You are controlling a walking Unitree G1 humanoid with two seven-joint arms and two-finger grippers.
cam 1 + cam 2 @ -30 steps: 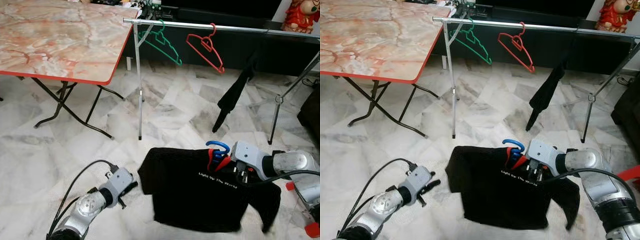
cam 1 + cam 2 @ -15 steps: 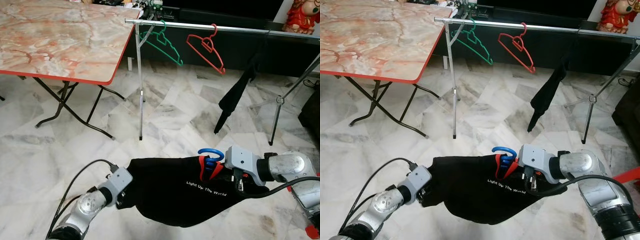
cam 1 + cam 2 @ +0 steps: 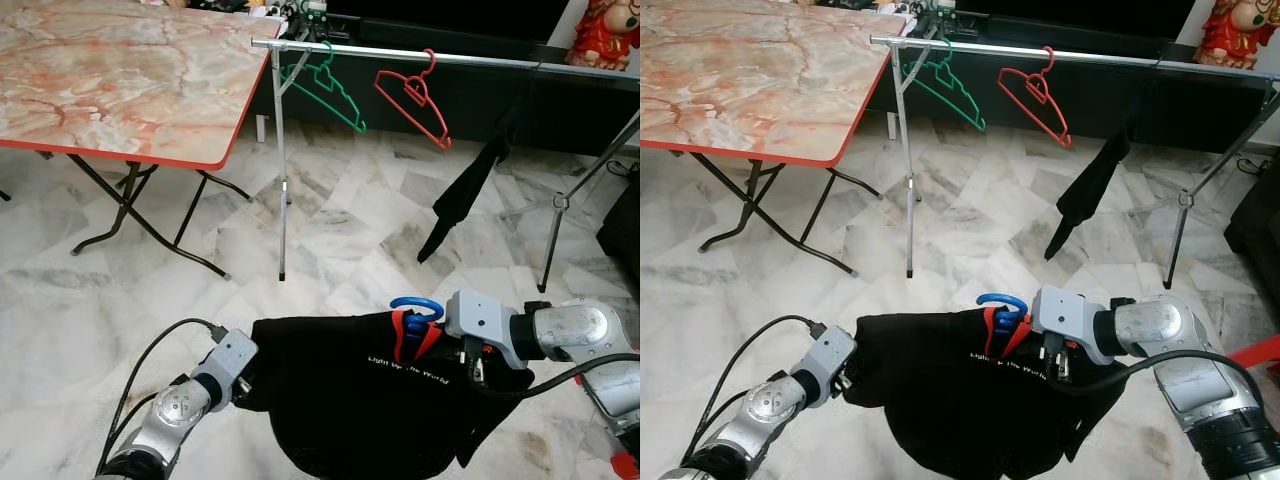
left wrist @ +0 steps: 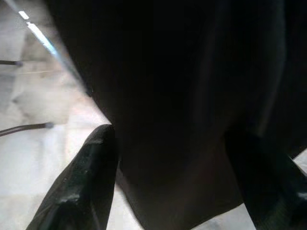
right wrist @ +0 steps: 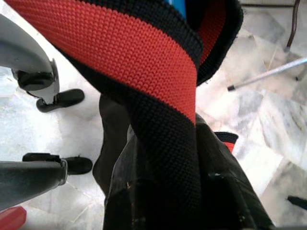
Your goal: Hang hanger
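Observation:
A black shirt (image 3: 370, 410) with white lettering and a red-and-black collar (image 5: 144, 62) hangs on a blue hanger (image 3: 417, 305), held above the marble floor by my right gripper. My right gripper (image 3: 470, 358) is shut at the collar, just right of the blue hook. In the right wrist view the collar band runs down between its fingers (image 5: 230, 201). My left gripper (image 3: 243, 378) is open around the shirt's left shoulder, with its fingertips buried in the cloth. Black cloth lies between its fingers (image 4: 81, 191) in the left wrist view. The silver clothes rail (image 3: 450, 55) stands beyond.
On the rail hang a green hanger (image 3: 325, 85), a red hanger (image 3: 415, 95) and a dark garment (image 3: 465, 190). A folding table (image 3: 110, 80) with a marble-pattern top and red edge stands at the left. The rail's legs (image 3: 281, 200) reach the floor ahead.
A second ago my left gripper was apart from the shirt; now it is open around the left shoulder. The hanger has risen and shifted left, and the shirt's hem now sags lower.

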